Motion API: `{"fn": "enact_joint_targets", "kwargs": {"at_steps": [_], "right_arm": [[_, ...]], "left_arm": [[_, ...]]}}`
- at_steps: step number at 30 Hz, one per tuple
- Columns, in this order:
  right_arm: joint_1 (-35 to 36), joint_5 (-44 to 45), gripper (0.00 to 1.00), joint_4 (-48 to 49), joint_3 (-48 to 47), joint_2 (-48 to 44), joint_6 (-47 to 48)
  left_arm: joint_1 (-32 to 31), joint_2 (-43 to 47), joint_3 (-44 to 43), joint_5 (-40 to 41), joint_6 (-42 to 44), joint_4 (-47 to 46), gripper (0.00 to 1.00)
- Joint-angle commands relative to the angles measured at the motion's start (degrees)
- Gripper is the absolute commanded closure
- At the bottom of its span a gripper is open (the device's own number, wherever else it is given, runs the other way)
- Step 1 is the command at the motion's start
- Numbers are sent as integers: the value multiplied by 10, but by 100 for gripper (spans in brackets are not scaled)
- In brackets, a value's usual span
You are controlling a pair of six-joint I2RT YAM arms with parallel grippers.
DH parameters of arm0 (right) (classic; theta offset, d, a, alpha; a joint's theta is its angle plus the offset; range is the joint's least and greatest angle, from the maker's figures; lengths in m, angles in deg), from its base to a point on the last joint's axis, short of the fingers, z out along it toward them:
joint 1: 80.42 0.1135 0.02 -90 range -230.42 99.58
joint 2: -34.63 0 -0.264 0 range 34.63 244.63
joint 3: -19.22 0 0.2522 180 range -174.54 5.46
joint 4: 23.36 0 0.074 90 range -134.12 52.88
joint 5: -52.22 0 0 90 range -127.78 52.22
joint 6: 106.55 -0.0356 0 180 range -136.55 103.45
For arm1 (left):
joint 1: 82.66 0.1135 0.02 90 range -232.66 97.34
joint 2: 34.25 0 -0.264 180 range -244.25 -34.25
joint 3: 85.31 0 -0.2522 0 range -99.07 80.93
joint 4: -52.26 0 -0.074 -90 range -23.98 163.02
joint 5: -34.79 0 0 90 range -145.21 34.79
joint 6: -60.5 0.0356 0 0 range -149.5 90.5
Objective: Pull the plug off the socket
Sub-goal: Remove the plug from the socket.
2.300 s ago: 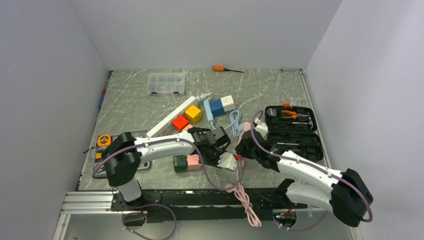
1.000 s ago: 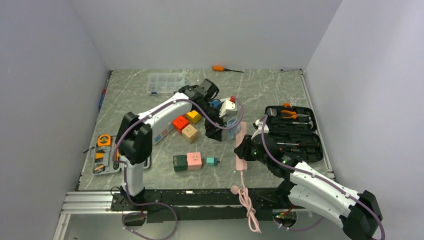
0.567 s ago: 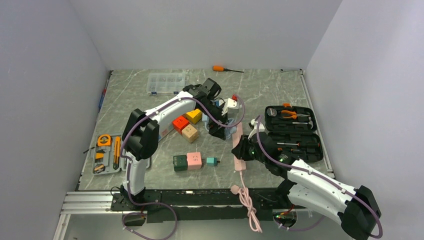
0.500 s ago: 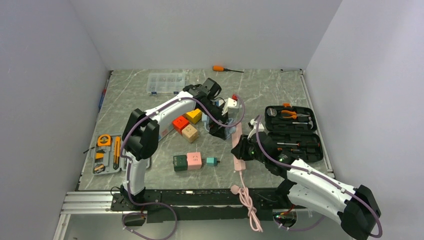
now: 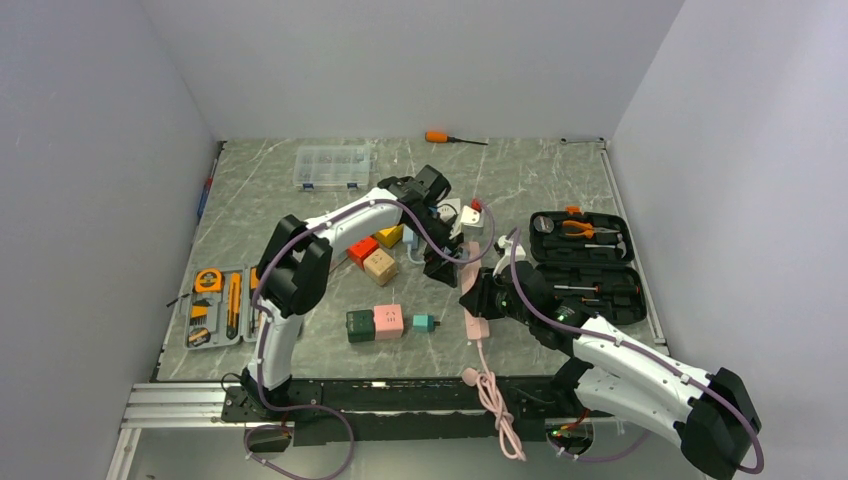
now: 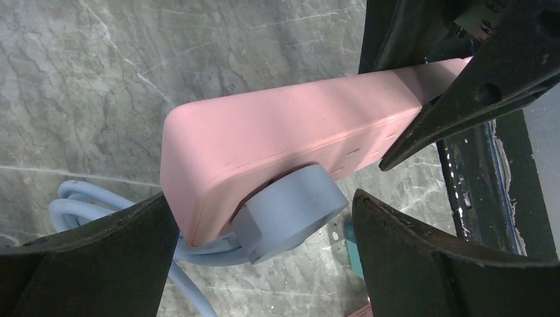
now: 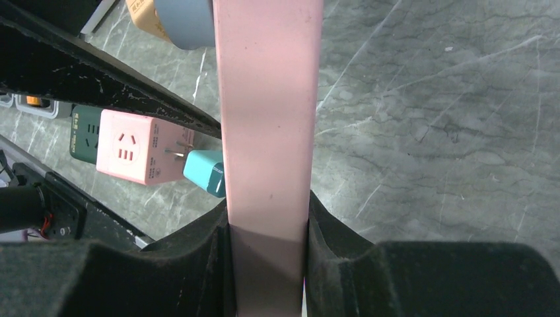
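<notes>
Left hand (image 6: 261,198) now astride plug (image 6: 290,206)

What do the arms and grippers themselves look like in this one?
The left arm and right arm have white links with bulky black joints and a thin purple cable looping alongside. The fingers are matte black, wedge-shaped, slightly scuffed.

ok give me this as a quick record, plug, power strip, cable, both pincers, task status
plug: grey-blue, round, seated in the end socket of the power strip
power strip: pink, long, clamped partway along by the right pincer
cable: pale blue, looped on the table beside the plug
left pincer: open, one finger on each side of the plug
right pincer: shut on the power strip
task status: plug not yet out
</notes>
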Motion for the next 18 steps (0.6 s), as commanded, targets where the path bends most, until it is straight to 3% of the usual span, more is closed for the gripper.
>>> {"fn": "enact_joint_targets", "kwargs": {"at_steps": [1, 7, 9, 11, 12, 13, 14, 18], "right_arm": [[1, -21, 100, 90, -39, -14, 13], [1, -21, 100, 92, -17, -33, 10], [1, -27, 100, 94, -16, -34, 12], [0, -38, 100, 91, -18, -32, 16], [0, -40, 100, 91, -19, -32, 18], [0, -40, 100, 92, -18, -32, 19], [1, -40, 100, 92, -18, -31, 19], [0, -34, 100, 100, -6, -30, 13]], "left_arm": [[2, 9, -11, -42, 17, 1, 4], [10, -3, -35, -26, 74, 69, 19], [12, -14, -45, -18, 99, 100, 29], [12, -23, -53, -19, 101, 108, 48], [13, -26, -57, -19, 98, 107, 63], [13, -28, -62, -15, 94, 103, 92], [13, -30, -67, -15, 86, 100, 100], [15, -29, -83, -16, 81, 103, 100]]}}
